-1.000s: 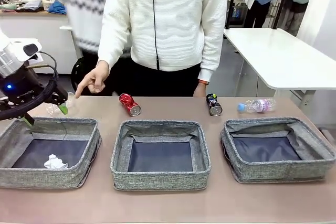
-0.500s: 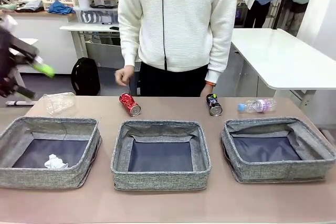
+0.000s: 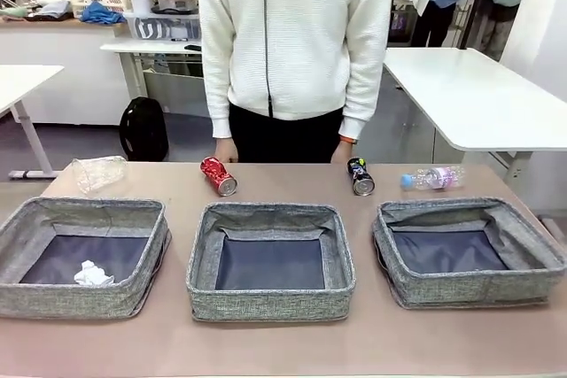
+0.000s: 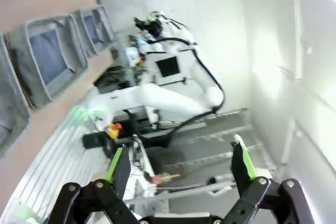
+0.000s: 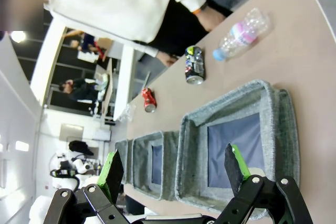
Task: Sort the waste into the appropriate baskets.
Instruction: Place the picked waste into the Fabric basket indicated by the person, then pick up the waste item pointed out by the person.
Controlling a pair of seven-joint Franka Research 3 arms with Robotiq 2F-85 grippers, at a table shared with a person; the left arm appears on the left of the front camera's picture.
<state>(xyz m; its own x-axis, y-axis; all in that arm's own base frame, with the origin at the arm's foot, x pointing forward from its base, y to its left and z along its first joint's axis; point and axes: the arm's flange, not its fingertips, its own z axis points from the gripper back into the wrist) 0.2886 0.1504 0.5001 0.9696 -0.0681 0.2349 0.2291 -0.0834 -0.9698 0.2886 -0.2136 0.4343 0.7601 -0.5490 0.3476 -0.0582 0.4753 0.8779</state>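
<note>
Three grey baskets (image 3: 270,303) are sitting in a row, with a paper ball (image 3: 93,274) lying in the left one. Behind them a squashed bottle (image 3: 97,173), a red can (image 3: 218,176), a dark can (image 3: 360,176) and a small bottle (image 3: 432,178) are lying on the table (image 3: 283,347).

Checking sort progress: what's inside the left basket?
One crumpled white paper ball lies in the left basket, on its lining. The near wall hides the floor's front strip.

Black right end effector (image 5: 172,157); green pads (image 5: 239,162).
</note>
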